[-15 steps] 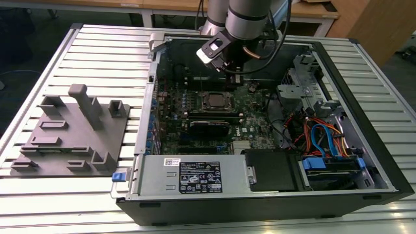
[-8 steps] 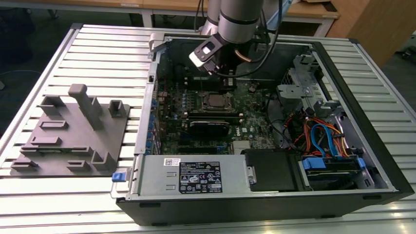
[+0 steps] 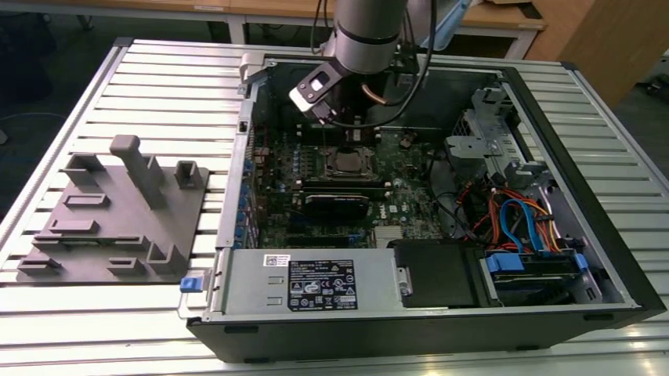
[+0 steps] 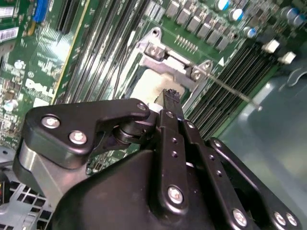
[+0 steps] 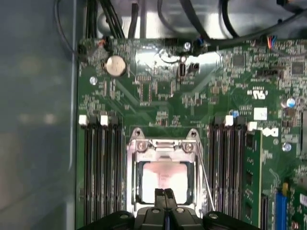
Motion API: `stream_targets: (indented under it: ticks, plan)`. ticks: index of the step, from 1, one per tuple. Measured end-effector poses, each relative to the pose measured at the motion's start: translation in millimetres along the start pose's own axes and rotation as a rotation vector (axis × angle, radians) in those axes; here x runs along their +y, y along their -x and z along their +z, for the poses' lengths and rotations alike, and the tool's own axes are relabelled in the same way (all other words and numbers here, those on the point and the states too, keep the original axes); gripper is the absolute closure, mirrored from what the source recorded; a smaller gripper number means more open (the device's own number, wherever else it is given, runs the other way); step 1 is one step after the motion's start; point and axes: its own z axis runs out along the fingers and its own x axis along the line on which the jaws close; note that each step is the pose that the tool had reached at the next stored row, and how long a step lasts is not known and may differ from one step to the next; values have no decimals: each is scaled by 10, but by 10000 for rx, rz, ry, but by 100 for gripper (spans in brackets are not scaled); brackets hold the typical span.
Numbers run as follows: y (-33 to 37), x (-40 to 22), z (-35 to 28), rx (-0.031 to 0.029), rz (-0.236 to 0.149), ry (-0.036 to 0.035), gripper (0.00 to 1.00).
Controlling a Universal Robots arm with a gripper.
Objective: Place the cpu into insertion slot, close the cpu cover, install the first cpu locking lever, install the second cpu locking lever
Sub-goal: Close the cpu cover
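Grey arm [image 3: 361, 35] reaches down into the open case [image 3: 585, 258] on the slatted surface [image 3: 157, 86], directly over the slot [image 3: 349, 163] in the exterior view.

First wrist view: cpu [image 5: 163, 178] sits in the slot, cover [image 5: 163, 153] looks folded down around it. End effector [image 5: 165, 192] has its fingertips pressed together with nothing between them, at the near edge of the cover window. One thin lever [image 5: 205, 182] runs along the socket side, apparently unlatched.

Second wrist view: same closed tips over the cover, the lever [image 4: 235, 91] sticking out past the socket over the memory slots [image 4: 225, 103].

Risks (judgement only):
- The lever rod is thin and springy, so the tips could slip off it and let it snap back.
- With no lever locked, the cover could lift.
- A low pass could scrape the cpu top through the window.
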Motion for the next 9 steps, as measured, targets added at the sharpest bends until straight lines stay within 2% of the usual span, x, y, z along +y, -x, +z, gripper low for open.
stream_targets:
  ticks: [3, 9]
  plan:
    - [0, -17, 15, 0, -18, 0, 90]
    - [4, -50, 108, -3, -231, -14, 90]
